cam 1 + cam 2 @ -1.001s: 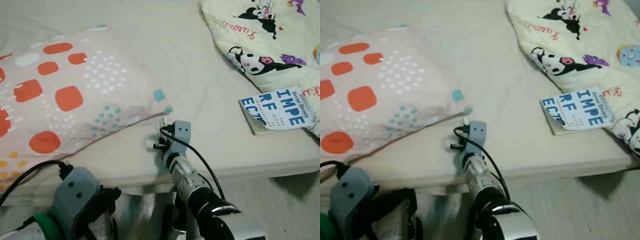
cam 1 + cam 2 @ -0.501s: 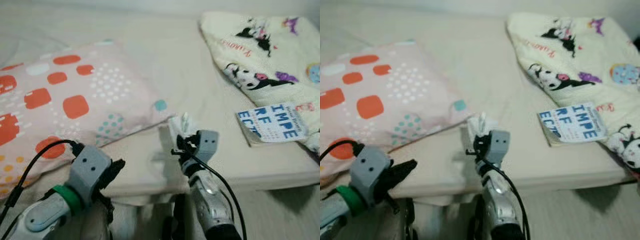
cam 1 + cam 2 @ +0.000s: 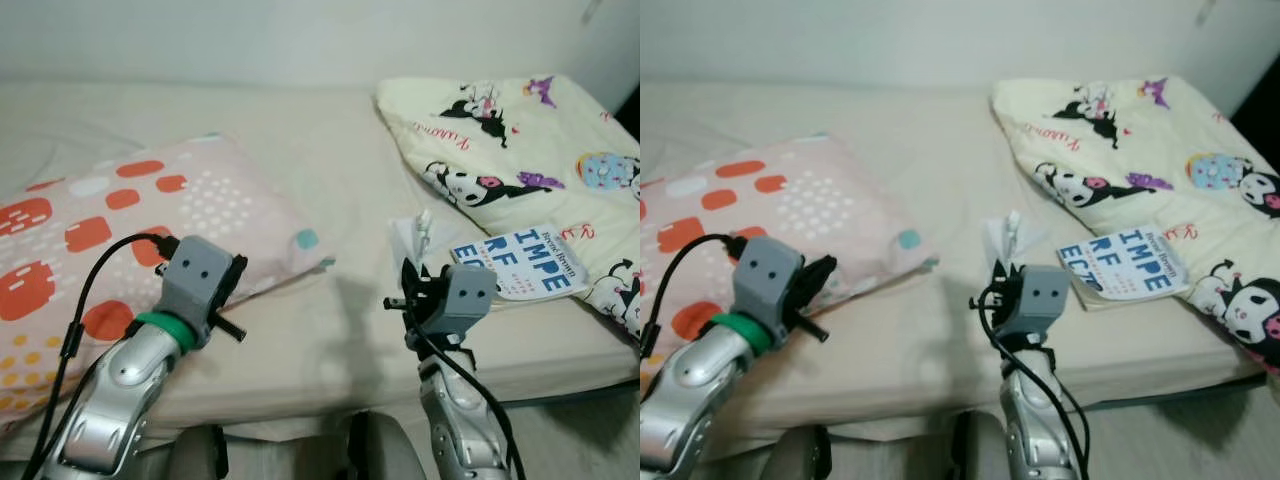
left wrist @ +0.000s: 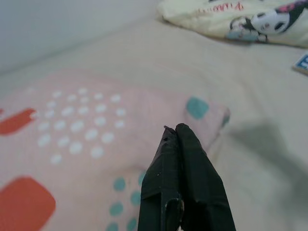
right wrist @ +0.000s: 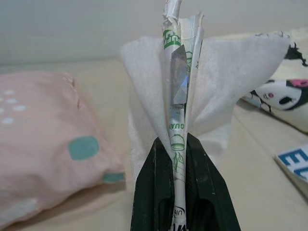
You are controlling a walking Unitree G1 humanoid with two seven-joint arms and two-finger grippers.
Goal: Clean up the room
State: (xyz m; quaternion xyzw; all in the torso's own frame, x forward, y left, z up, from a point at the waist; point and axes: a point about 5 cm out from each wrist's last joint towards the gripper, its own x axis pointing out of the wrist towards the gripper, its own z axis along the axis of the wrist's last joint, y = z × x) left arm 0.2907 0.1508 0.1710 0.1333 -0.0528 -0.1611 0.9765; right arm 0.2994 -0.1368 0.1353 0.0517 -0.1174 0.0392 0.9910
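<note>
Right pincer (image 3: 418, 262) grips a white tissue (image 5: 211, 86) and a green-printed paper straw wrapper (image 5: 177, 144), raised above the bed (image 3: 330, 340) near a blue-lettered book (image 3: 522, 262). Left pincer (image 4: 182, 159), fingers pressed together and empty, hovers over the spotted pillow (image 3: 110, 215).

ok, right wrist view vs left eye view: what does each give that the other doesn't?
Right wrist view alone: the jaws of the right gripper closed on a paper-wrapped straw with green print, folded in a white tissue. Left eye view alone: the left gripper raised over the orange-spotted pillow, most of the cover of the blue-lettered book, and the wall behind the bed. Both show the pillow, the cartoon blanket, the book and the held trash.
</note>
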